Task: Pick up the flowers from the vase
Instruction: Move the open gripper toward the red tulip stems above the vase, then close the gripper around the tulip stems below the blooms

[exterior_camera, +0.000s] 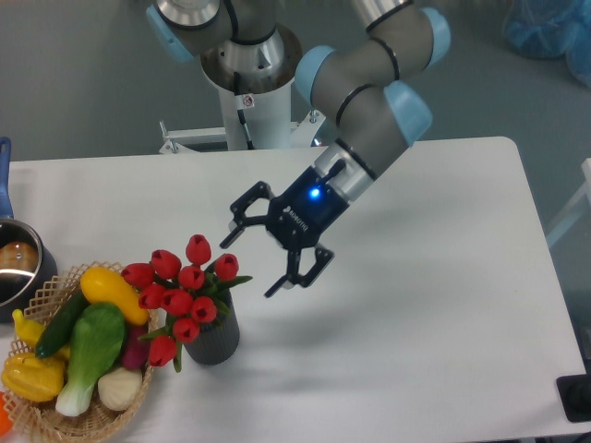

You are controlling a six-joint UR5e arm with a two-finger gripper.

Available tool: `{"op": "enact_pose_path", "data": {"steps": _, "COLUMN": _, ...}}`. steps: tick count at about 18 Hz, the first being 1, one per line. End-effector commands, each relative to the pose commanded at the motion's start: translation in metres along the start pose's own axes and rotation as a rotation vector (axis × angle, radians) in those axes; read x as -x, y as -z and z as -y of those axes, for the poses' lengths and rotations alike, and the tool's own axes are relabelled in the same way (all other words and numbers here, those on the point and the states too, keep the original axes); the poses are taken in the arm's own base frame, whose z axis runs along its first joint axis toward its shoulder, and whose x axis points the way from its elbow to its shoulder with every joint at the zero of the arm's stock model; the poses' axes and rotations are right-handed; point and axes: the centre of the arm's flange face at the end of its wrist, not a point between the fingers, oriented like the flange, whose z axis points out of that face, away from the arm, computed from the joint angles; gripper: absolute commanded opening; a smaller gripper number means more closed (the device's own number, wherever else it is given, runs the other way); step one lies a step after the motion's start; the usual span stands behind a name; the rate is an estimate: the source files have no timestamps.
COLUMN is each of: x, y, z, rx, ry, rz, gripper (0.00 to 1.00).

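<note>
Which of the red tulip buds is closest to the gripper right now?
The bud at the bunch's upper right edge; it sits nearest the open gripper, the others lie further left or lower.

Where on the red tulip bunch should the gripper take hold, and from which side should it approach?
Probably the flowers are best gripped low on the bunch, just above the mouth of the vase, where the stems gather narrow; the buds spread wider than the vase. Come from the right, where the open gripper is; the basket crowds the left side.
</note>
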Motion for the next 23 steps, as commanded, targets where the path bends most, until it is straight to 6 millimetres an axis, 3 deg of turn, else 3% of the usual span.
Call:
{"op": "enact_pose_path", "data": {"steps": 8, "x": -0.017, "y": -0.038, "z": 0.007, "rx": 0.005, "ry": -0.017, "rz": -0.072, "gripper": 0.96}}
{"op": "enact_pose_path", "data": {"steps": 10, "x": -0.019, "y": -0.041, "z": 0.007, "rx": 0.005, "ry": -0.013, "rz": -0.077, "gripper": 0.80}}
{"op": "enact_pose_path", "data": {"steps": 13, "x": -0.022, "y": -0.045, "z": 0.007, "rx": 0.011, "ry": -0.006, "rz": -0.084, "gripper": 0.37}}
{"op": "enact_pose_path", "data": {"steps": 18, "x": -0.022, "y": -0.041, "z": 0.010, "rx": 0.011, "ry": 0.009, "rz": -0.078, "gripper": 0.07}}
{"op": "enact_pose_path", "data": {"steps": 23, "x": -0.018, "y": -0.036, "z": 0.012, "rx": 0.008, "ry": 0.023, "rz": -0.066, "gripper": 0.00}}
